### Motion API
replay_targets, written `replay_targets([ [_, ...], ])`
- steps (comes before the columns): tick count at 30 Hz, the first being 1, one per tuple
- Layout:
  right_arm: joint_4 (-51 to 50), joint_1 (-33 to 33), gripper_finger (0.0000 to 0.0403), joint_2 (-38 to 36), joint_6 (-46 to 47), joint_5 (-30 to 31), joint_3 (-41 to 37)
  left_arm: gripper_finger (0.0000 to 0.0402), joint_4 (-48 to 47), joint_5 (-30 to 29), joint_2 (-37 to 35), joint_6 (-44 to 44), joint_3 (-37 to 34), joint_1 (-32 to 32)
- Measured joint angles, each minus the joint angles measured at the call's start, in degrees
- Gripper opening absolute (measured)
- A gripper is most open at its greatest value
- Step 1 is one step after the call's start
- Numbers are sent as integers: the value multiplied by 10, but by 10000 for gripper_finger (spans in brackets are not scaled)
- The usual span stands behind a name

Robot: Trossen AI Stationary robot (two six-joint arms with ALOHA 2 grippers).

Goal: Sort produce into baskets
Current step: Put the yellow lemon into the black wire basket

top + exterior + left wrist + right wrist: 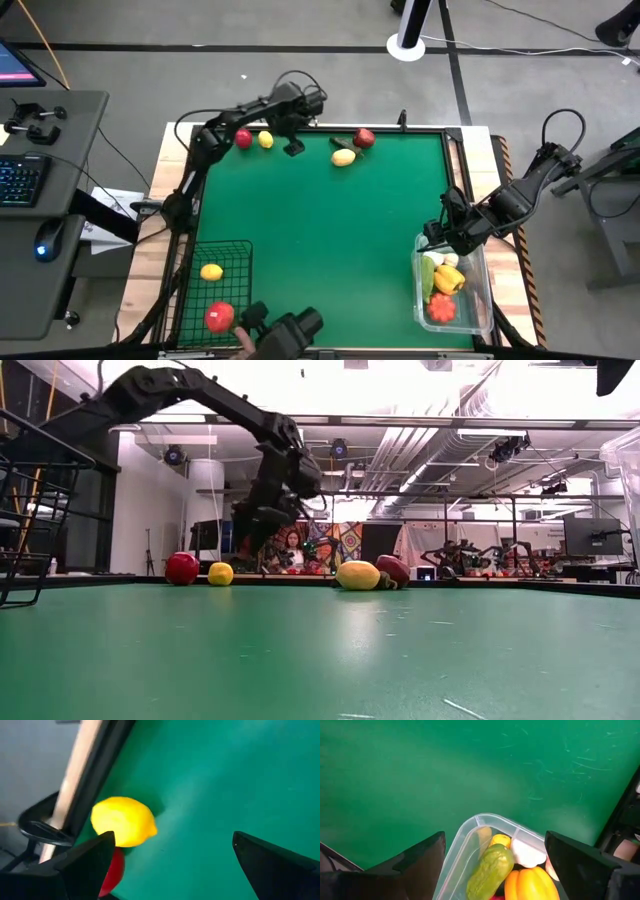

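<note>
1. Mesh basket of black wire sits at the table's near left corner, holding a lemon and a red fruit.
2. Left gripper hangs at the far left edge, fingers spread wide and empty, just beside a yellow lemon and a red apple.
3. Farther right at the far edge lie a yellow fruit and a dark red fruit, close together.
4. Right gripper hovers wide open and empty over the clear basket, which holds a green cucumber, an orange pepper and a white piece.
</note>
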Motion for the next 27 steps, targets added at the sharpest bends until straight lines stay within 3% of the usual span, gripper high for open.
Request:
replay_targets([
  [6,0,0,332,0,0,0,0,390,-6,-83,19,-40,0,3],
  [16,0,0,332,0,-24,27,0,390,12,-69,-13,-85,0,-4],
  [21,0,0,332,0,-24,40,0,390,97,-66,-69,-128,-1,-28],
  [24,0,0,332,0,-24,39,0,383,176,-70,-120,-153,-46,-46],
  [27,0,0,332,0,-24,39,0,356,261,-93,-183,-179,-150,-71],
])
